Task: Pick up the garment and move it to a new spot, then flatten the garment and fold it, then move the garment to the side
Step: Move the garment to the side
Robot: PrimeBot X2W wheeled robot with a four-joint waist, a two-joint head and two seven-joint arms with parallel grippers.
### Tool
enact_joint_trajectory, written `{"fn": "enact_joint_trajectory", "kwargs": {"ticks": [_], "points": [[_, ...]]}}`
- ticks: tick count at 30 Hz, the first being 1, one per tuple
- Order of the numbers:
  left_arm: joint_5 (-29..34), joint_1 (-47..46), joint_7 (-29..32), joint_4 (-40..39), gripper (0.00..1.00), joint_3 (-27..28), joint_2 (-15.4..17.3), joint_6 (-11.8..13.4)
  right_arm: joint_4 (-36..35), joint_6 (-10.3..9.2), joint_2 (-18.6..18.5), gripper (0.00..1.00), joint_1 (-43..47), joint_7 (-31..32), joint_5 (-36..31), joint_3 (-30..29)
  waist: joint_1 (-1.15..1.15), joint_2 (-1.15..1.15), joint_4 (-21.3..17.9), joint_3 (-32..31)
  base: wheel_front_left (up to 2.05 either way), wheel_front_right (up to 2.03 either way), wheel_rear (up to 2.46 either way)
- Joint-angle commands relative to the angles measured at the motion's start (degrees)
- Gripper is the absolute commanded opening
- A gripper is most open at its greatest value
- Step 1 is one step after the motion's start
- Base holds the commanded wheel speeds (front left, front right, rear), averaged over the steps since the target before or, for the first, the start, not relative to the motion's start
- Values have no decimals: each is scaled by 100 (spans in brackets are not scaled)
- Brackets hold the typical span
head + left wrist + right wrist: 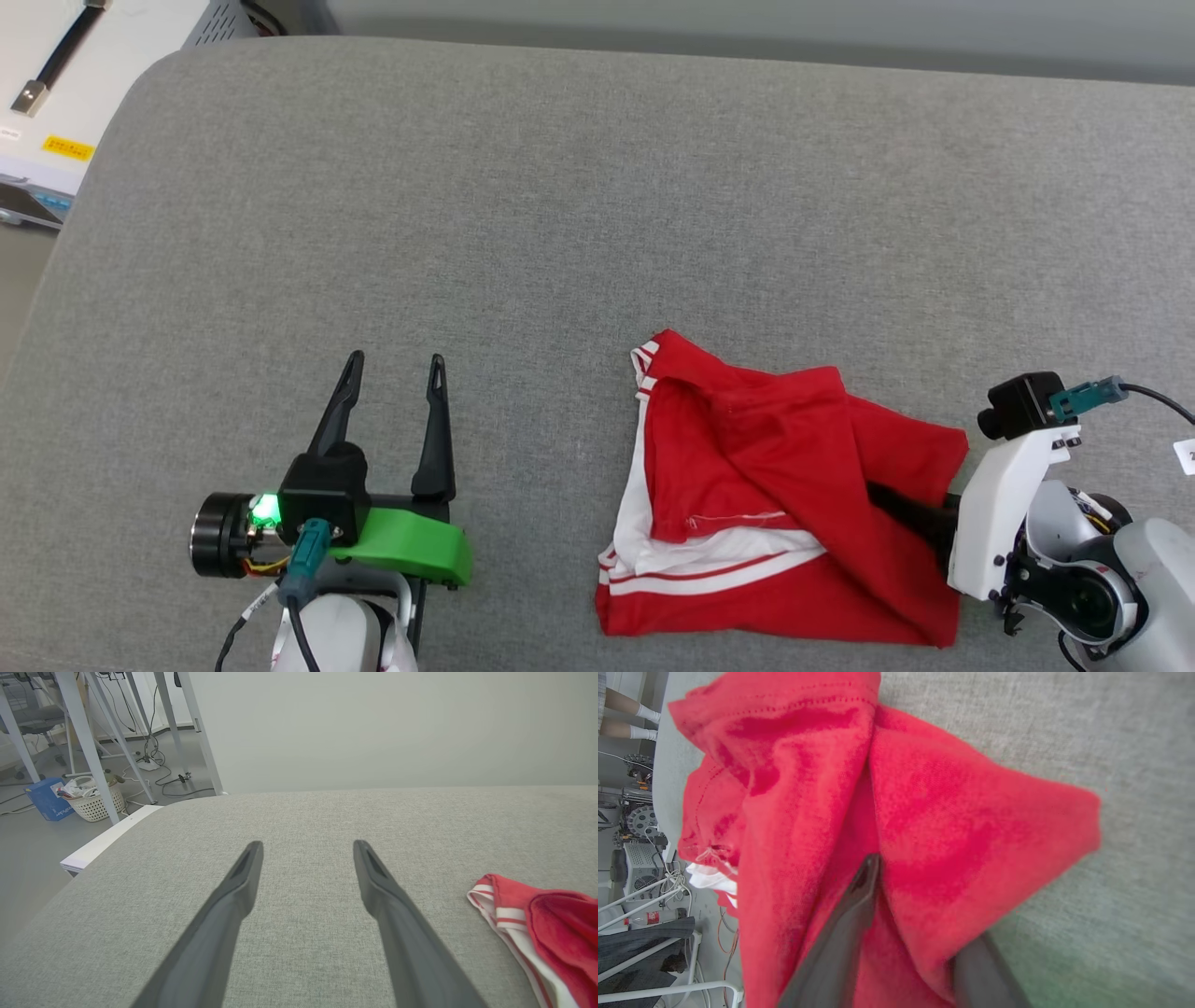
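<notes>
at the near right of the grey padded surface, the garment lies crumpled, judged light, limp and easily bunched; right gripper straddles a raised red fold, a sound hold, clamping not discernible; left gripper spread wide, empty, well apart.

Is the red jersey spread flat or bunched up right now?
Bunched up: the red jersey lies in overlapping folds on the grey padded surface, its white trim partly covered.

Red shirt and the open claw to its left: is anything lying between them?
Nothing: just bare grey padded surface lies between the left gripper and the red jersey, seen in the head view.
</notes>
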Motion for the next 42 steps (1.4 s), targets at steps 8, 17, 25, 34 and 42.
{"fn": "enact_joint_trajectory", "kwargs": {"ticks": [8, 17, 25, 34, 42], "points": [[27, 139, -33, 49, 100, 99, -13, -7, -385, -6, -491, 0, -437, -889, -219, 456, 0, 0, -244, -437, 0, 0, 0], [34, 338, -33, -72, 100, 180, -17, 3, -1369, -6, -1414, 0, -865, -933, -548, 842, 0, 0, -1081, -623, 0, 0, 0], [71, 246, -33, -170, 100, 200, -14, -1, -1472, -6, -1974, 0, -980, -839, -554, 634, 0, 0, -1596, -405, 0, 0, 0], [185, -203, -33, -421, 100, 223, 127, -47, -857, -6, -2554, 0, -1436, -878, -808, 310, 0, 0, -1759, 440, 0, 0, 0], [314, -817, -33, -747, 100, 131, 258, -76, 947, -6, -3071, 0, -2184, -1282, -1070, -7, 0, 0, -1505, 1393, 0, 0, 0]]}}
